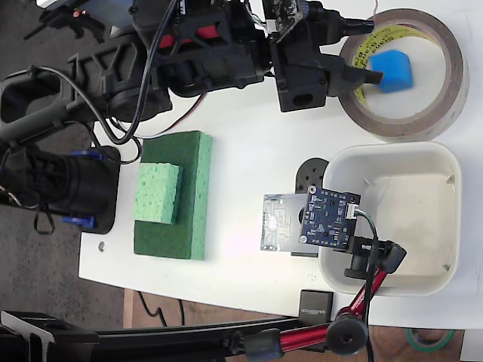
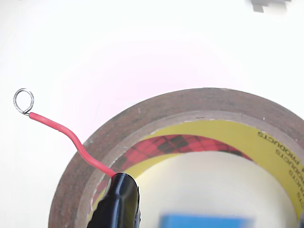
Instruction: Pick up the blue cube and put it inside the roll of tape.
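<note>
Cube (image 1: 393,71) lies inside the tape (image 1: 404,73) at the top right of the fixed view, resting on the white table within the ring, toward its left half. Gripper (image 1: 370,51) reaches in from the left over the ring's left rim, one dark fingertip (image 1: 371,76) just beside or touching the cube's left face, the other above it. The fingers appear spread, with nothing between them, though the dark shapes make the gap hard to judge.

From the wrist, only one black fingertip (image 2: 117,202) shows at the bottom edge, a red wire (image 2: 71,137) rising from it to a small metal ring (image 2: 23,101) at the left. The cube (image 2: 206,221) is a blurred blue strip cut off by the lower frame edge, inside the tape (image 2: 156,111), whose yellowish core bears red plaid print and lettering.

Below the tape in the fixed view sits a white tub (image 1: 445,173), partly hidden by a dark-blue circuit board (image 1: 330,217) on a red clamp arm (image 1: 362,302). A light green sponge (image 1: 157,192) lies on a darker green one (image 1: 189,226) at the left. The table (image 1: 249,143) is white; dark floor shows at the left, and the arm's black body (image 1: 196,53) fills the top left.
</note>
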Action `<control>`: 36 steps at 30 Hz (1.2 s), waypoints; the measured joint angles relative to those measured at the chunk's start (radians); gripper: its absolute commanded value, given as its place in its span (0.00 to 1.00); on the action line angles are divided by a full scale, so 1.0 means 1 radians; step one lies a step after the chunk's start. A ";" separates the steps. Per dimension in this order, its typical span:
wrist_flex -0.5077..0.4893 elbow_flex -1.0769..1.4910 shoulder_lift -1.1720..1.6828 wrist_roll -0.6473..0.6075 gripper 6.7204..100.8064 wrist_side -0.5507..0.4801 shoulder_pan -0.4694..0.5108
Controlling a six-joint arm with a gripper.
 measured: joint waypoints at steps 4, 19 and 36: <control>0.002 0.021 0.028 -0.006 0.99 -0.002 -0.003; 0.267 0.815 0.923 -0.043 0.99 0.115 0.058; 0.502 1.529 1.921 -0.058 0.99 0.143 0.109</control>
